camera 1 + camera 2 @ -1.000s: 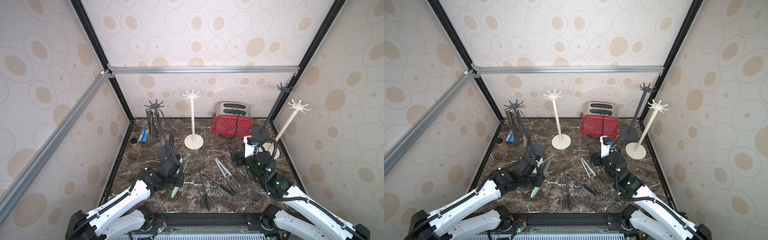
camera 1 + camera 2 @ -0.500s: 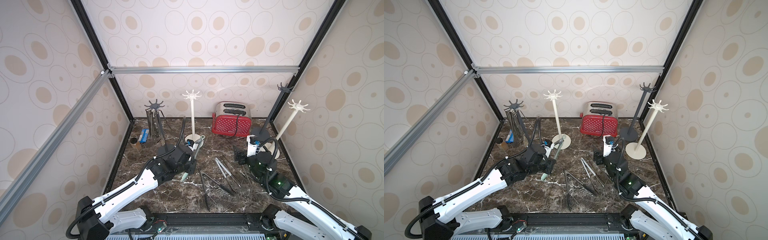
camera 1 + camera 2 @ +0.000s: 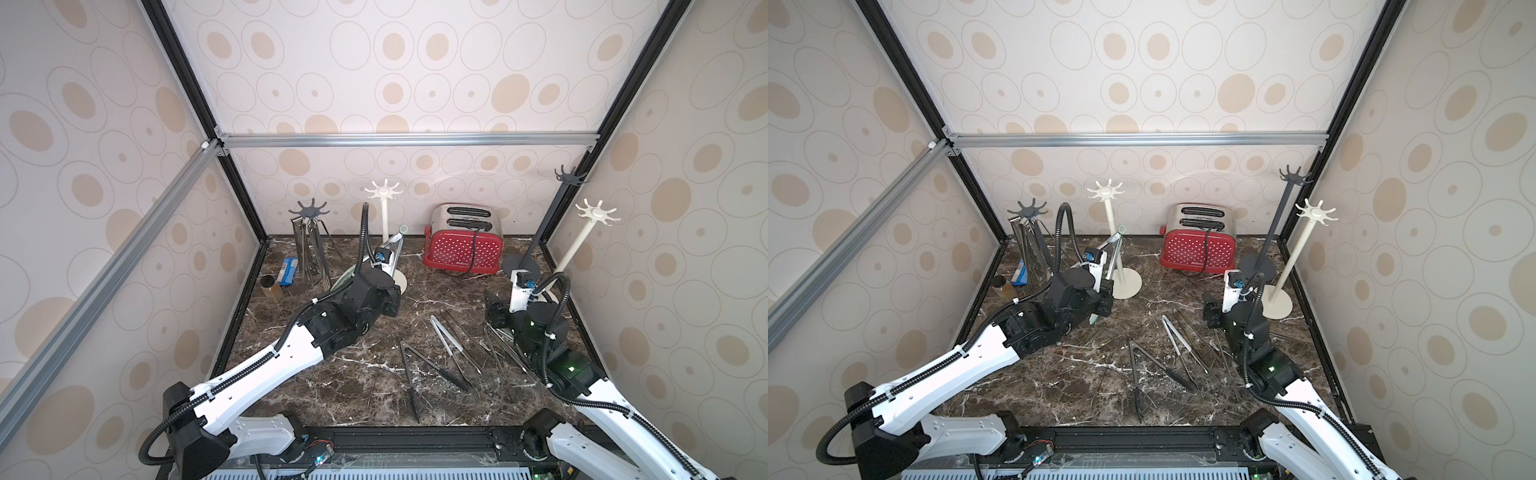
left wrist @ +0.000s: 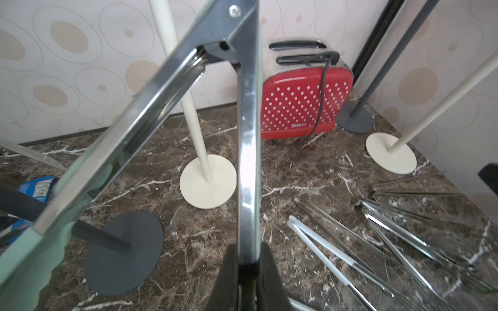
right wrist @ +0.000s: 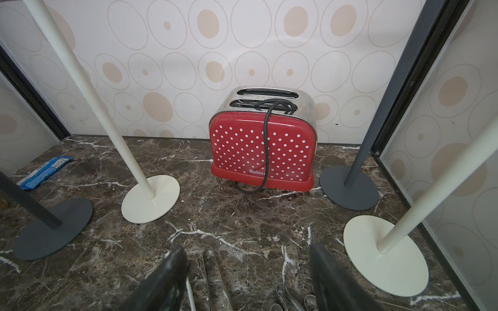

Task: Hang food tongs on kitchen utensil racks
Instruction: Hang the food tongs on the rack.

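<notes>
My left gripper (image 4: 248, 265) is shut on one steel arm of the pale green-tipped food tongs (image 4: 246, 150), holding them in the air with the hinge end up, beside the pole of the middle cream rack (image 3: 384, 193). In both top views these tongs (image 3: 1113, 253) are close to that pole. Several steel tongs hang on the dark grey rack (image 3: 309, 212) at the back left. At the right stand another dark grey rack (image 3: 566, 176) and a cream one (image 3: 598, 214), both bare. My right gripper (image 5: 248, 269) is open high above loose tongs (image 3: 453, 349) on the table.
A red dotted toaster (image 3: 463, 245) stands at the back between the racks. A blue packet (image 3: 287, 270) and a small brown jar (image 3: 272, 286) lie at the back left. Black tongs (image 3: 409, 374) lie near the front middle. Round rack bases (image 5: 149, 198) take up floor space.
My left arm has lifted the green-tipped tongs off the table and carried them back to the middle cream rack's pole. The right arm has barely shifted.
</notes>
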### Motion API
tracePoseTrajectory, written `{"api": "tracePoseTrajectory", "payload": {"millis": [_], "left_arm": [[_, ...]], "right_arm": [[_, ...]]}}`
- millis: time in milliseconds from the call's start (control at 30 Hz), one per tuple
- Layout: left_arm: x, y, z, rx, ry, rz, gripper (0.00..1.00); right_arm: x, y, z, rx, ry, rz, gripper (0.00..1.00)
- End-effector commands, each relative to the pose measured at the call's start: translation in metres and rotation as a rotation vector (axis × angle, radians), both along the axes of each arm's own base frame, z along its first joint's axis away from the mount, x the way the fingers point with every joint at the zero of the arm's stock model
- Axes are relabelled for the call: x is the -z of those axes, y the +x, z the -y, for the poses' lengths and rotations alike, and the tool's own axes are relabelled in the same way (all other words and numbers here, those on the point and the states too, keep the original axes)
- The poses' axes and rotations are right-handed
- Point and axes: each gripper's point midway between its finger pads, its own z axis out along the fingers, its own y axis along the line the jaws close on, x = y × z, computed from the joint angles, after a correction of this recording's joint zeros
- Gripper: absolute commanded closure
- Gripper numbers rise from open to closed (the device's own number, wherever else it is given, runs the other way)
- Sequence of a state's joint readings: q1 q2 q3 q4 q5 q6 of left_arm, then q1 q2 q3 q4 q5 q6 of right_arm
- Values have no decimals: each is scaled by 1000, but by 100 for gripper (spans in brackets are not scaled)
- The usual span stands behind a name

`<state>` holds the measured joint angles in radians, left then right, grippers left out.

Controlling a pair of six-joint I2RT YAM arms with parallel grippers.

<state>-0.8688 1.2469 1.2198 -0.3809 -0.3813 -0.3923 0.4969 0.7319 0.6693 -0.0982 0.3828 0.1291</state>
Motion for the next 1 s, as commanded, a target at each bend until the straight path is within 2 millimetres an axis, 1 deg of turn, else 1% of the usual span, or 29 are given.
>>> {"api": "tracePoseTrajectory", "payload": {"millis": [0, 267, 600, 767, 967], "left_arm": [[-40, 15, 1, -84, -86, 108, 100], [-49, 33, 5, -166, -120, 138, 100], [-53, 51, 8, -248, -98, 164, 100], [-52, 50, 2, -281, -110, 165, 100], [-46, 42, -10, -319, -146, 132, 100]], "right_arm": [[-11, -3, -2, -41, -22, 5, 27], [-5, -3, -9, -98, -71, -17, 27], [4, 1, -15, -133, -75, -26, 28], [7, 4, -16, -144, -70, -33, 28], [11, 6, -15, -151, -77, -40, 28]]}}
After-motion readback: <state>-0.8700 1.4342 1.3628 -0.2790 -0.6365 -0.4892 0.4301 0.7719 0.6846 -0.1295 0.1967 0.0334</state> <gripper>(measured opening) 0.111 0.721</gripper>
